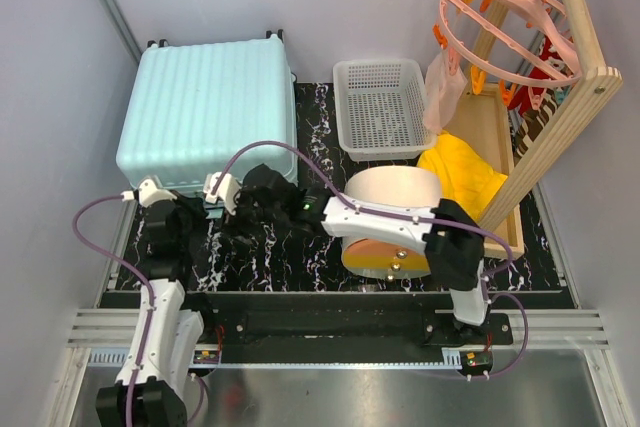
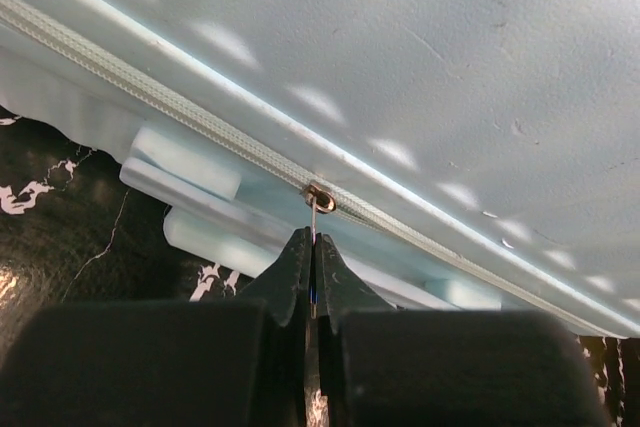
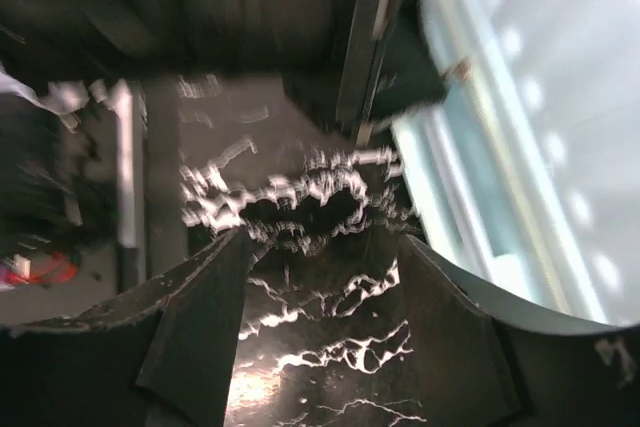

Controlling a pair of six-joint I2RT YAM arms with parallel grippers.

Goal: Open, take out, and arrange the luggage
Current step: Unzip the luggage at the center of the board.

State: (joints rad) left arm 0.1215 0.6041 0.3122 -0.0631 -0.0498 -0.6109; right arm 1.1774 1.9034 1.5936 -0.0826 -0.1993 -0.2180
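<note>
The luggage (image 1: 205, 112), a pale mint-blue ribbed suitcase, lies flat and closed at the back left. In the left wrist view its shell (image 2: 420, 67) fills the top, and the zipper (image 2: 180, 112) runs slantwise across it. My left gripper (image 2: 313, 237) is shut on the thin metal zipper pull (image 2: 316, 215), which hangs from the slider. From above, the left gripper (image 1: 198, 200) sits at the suitcase's near edge. My right gripper (image 3: 320, 242) is open with nothing between its fingers. It hovers over the black marbled mat (image 3: 320, 347) just beside the suitcase's side (image 3: 560, 147). From above, the right gripper (image 1: 292, 209) is crowded against the left one.
A white mesh basket (image 1: 380, 107) stands behind the centre. A cream cylinder with an orange end (image 1: 395, 222) lies under the right arm. Yellow cloth (image 1: 462, 175) rests in a wooden tray beside a leaning wooden rack (image 1: 560, 107) with a pink hoop hanger (image 1: 505, 27). Walls close both sides.
</note>
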